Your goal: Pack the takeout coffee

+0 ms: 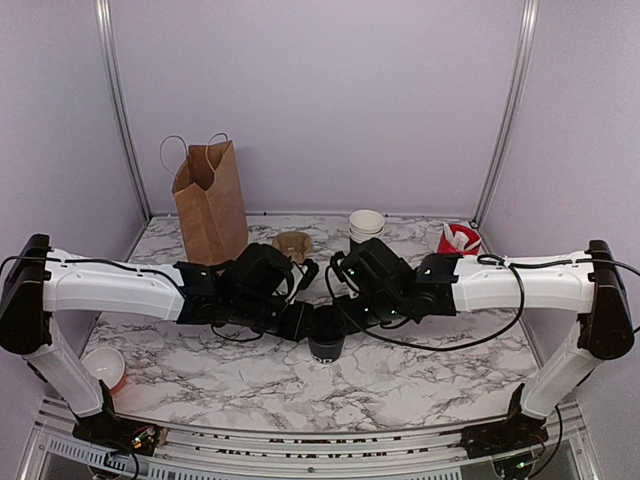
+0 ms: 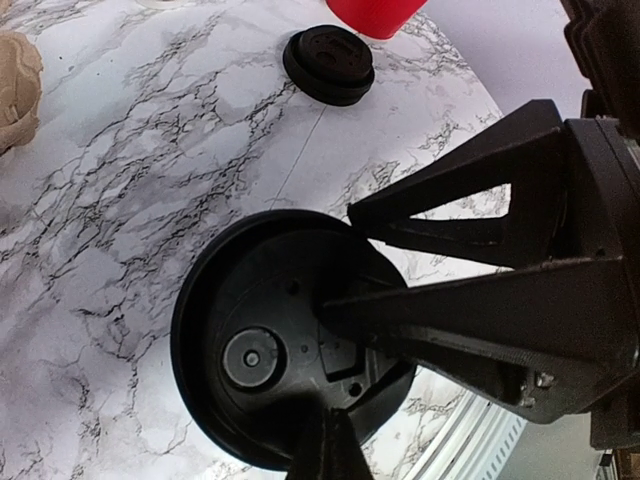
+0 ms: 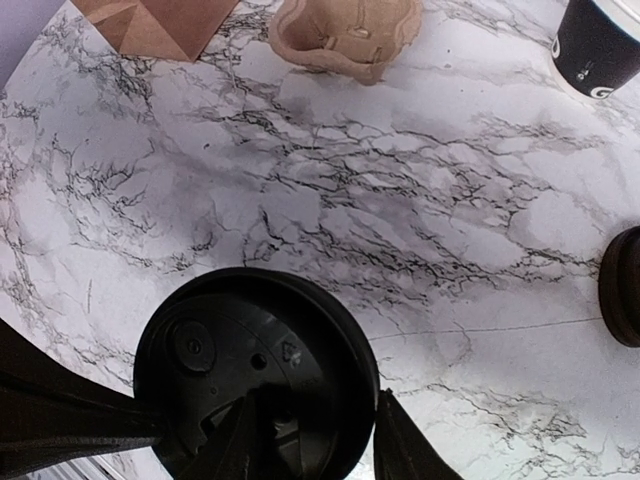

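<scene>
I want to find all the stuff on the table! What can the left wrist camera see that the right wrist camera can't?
Only the left wrist camera shows the red cup at the top edge. Only the right wrist camera shows the brown paper bag and the side of a black cup in the far corner. Both show the coffee cup with its lid on, seen close from above, the loose lid, the tan paper lump and the marble table.
</scene>
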Motion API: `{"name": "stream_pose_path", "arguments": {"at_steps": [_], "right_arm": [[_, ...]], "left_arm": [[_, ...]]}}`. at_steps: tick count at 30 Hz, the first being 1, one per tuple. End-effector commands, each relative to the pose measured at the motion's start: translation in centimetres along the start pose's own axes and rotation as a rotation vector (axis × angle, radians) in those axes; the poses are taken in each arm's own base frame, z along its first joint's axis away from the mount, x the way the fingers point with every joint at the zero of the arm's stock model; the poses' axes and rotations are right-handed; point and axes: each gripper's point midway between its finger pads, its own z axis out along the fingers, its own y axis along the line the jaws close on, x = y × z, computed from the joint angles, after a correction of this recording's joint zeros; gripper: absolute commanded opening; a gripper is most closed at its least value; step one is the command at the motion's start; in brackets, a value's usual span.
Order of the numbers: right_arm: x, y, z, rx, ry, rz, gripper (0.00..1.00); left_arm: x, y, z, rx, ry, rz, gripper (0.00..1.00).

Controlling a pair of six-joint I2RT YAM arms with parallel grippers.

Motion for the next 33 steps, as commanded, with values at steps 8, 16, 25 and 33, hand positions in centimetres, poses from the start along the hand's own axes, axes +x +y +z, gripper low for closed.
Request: {"name": "stream_pose_path", "arguments": {"at_steps": [8,16,25,33], "right_arm": [[-5.2,0.9,-4.5,-0.017,-0.140,0.018,0.40],[-6.0,1.1,-6.8,-0.053,-0.174,0.040,0.37],[5.4,1.8,1.0,-0.174,0.086,0.152,0.22],[4.9,1.1,-0.5,-0.104,0.038,0.146,0.23]], "left_arm": [[0.6,1.8,-1.1,-0.118,0.077,0.036,0.01],[-1.0,0.4,-1.5,-0.079,0.049,0.042,0.01],[-0.3,0.3,-0.5,-0.071,0.084,0.037,0.01],[0.1,0.6,-0.2,-0.076,0.096,0.034,0.01]]}}
